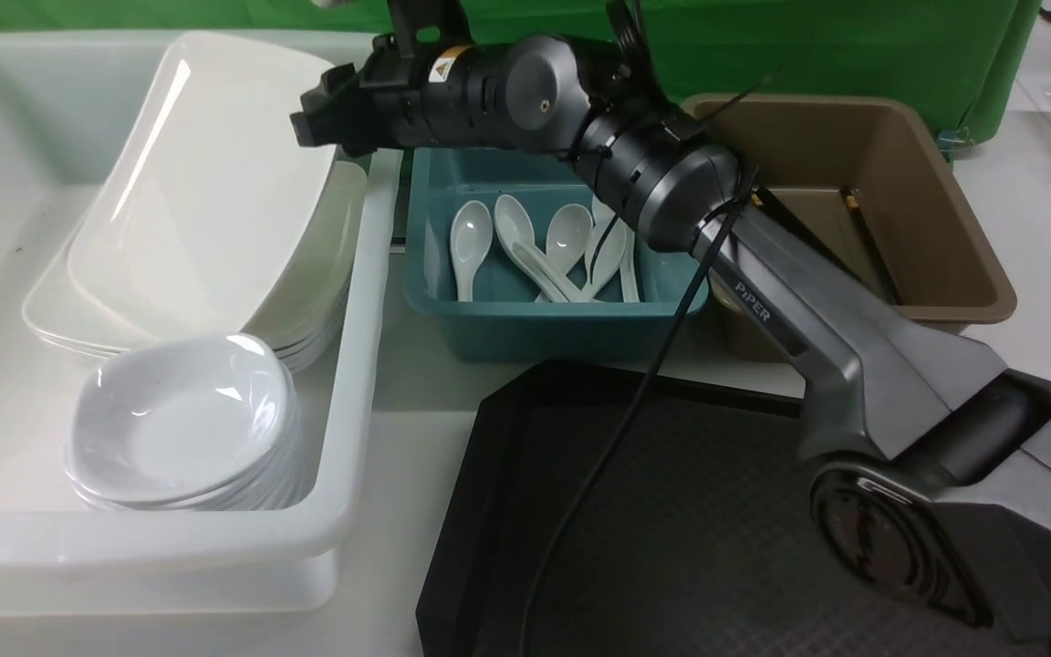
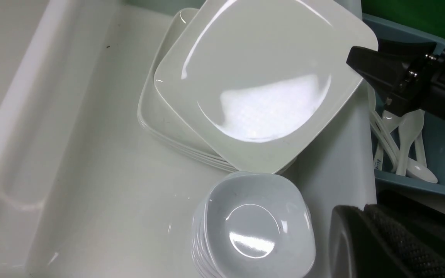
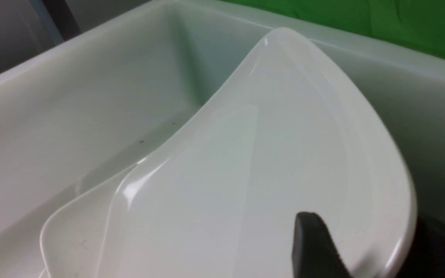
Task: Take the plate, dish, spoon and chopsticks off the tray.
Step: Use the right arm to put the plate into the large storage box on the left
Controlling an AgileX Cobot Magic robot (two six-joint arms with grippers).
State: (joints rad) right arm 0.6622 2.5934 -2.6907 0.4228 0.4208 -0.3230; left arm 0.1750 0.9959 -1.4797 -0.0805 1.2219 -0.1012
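The right arm (image 1: 763, 301) reaches across above the tray (image 1: 717, 511) to the white tub (image 1: 357, 383). Its gripper (image 1: 317, 117) is part open at the rim of the plate (image 1: 206, 182), which tilts over the stack (image 1: 329, 265) in the tub. The right wrist view shows a finger (image 3: 311, 243) over the rim.

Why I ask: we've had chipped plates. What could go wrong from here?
The right tool is part open at one edge of the plate, tilted over the stack; without a firm grip, it may drop, slide and chip. The right arm reaches across over the teal tub, so a low pull-back could catch its rim.
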